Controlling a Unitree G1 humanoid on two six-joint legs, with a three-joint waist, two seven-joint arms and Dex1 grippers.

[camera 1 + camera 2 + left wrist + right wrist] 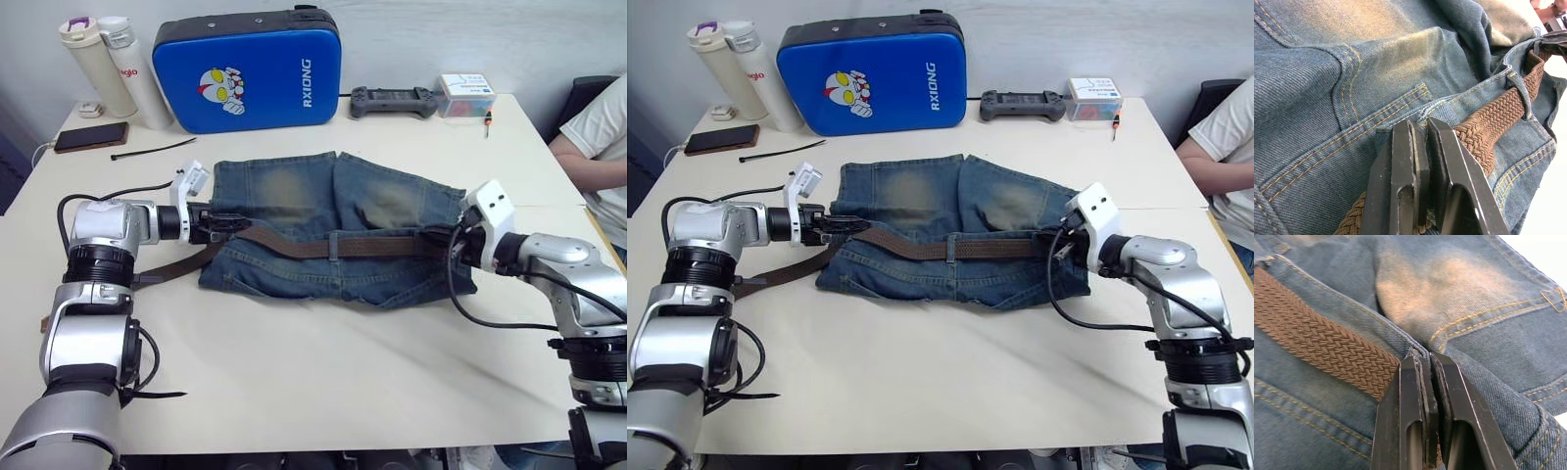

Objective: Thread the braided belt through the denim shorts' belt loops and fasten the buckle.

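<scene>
White tabletop [323, 362] is seen carrying the denim shorts [333, 230], with the braided belt [333, 245] run along the waistband. The left end effector [227, 223] and right end effector [438, 238] are each pinched on denim at opposite waistband ends.

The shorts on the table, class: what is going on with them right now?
A two-armed robot is working on the denim shorts, which lie partly on the table with the waistband held up. The braided belt already runs along the waistband. The left gripper and right gripper each pinch the waistband at opposite ends. No buckle is visible.
</scene>
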